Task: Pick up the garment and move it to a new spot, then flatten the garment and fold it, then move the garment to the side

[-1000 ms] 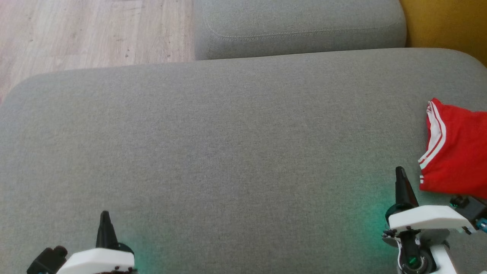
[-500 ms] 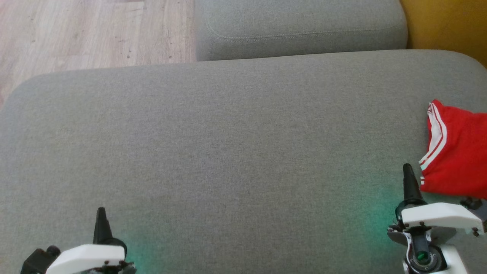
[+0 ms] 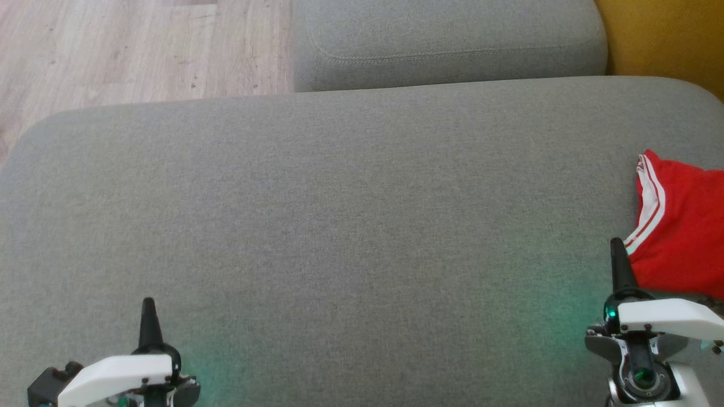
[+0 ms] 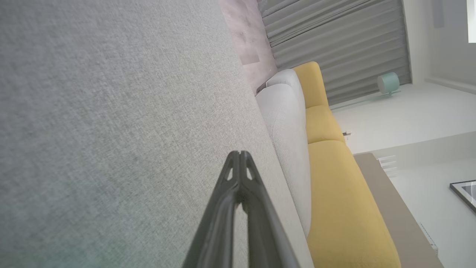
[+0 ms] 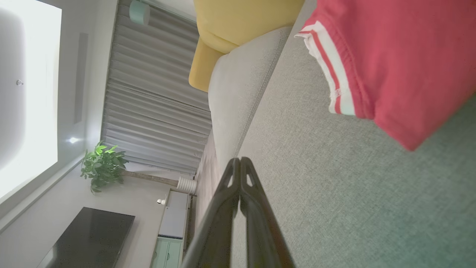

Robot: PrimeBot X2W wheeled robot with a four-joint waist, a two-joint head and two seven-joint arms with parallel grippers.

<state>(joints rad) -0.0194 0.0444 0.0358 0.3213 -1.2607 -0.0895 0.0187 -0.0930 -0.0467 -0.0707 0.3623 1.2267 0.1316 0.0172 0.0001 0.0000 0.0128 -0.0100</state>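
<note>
Near the front edge of a wide grey fabric seat cushion (image 3: 350, 226), the left gripper (image 3: 148, 305) and right gripper (image 3: 617, 247) have their jaws pressed together, holding nothing. A red cloth garment with white stripes (image 3: 687, 226) lies at the cushion's right edge, just beside the right gripper. Open fabric spreads leftward. Past the far edge sit a smaller grey cushion (image 3: 452, 39), pale wood floor (image 3: 113, 51) and yellow upholstery (image 3: 662, 34).

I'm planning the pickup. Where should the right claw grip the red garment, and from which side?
Likely the white-striped hem of the red garment, coming in from the grey cushion on its left: that free edge faces the right claw, shut now, which must open first.
</note>
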